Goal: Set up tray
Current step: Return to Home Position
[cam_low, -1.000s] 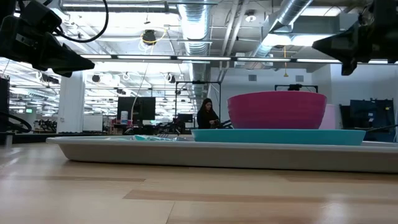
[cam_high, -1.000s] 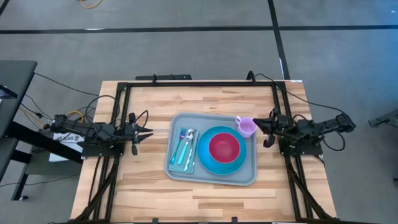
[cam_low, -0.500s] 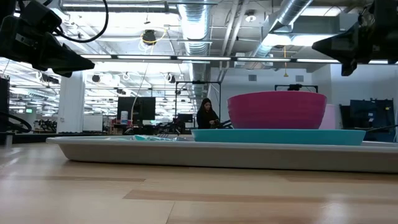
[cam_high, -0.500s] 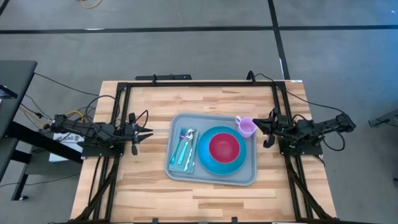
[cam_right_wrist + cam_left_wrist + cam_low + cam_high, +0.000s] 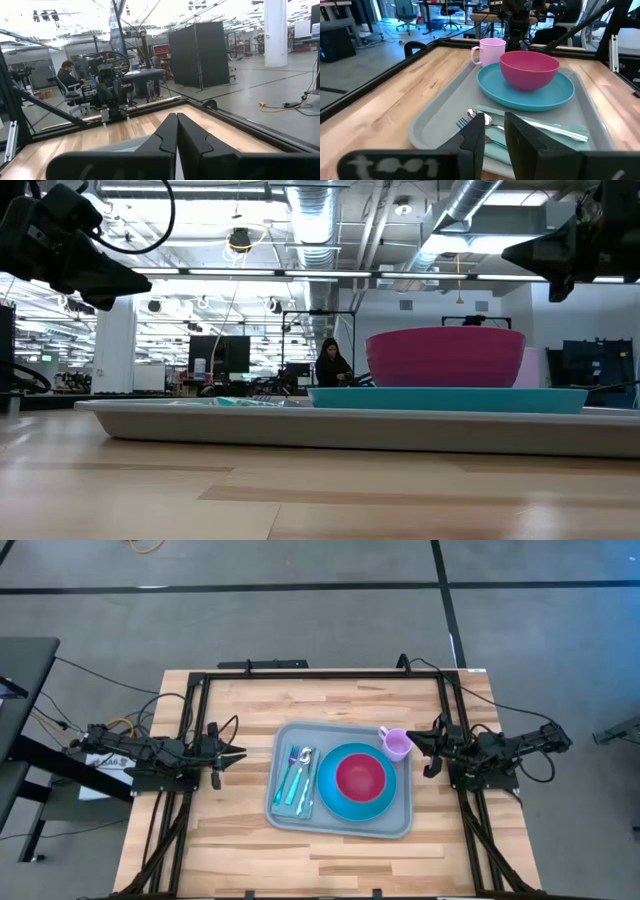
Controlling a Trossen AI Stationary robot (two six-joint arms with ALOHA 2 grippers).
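The grey-blue tray lies flat on the wooden table's middle. On it rest a blue plate with a pink bowl in it, a pale pink cup at its far right corner, and a teal napkin bearing a fork and a spoon. My left gripper hovers left of the tray, above the table, its fingers a little apart with nothing between them. Right of the tray, near the cup, my right gripper hovers shut and touches nothing.
A black frame runs along the table's far, left and right edges. Bare wood lies in front of the tray and behind it. In the room beyond, a person sits at a desk.
My left gripper has rolled a little about its own long axis without leaving its place. The tray and the things on it have kept still.
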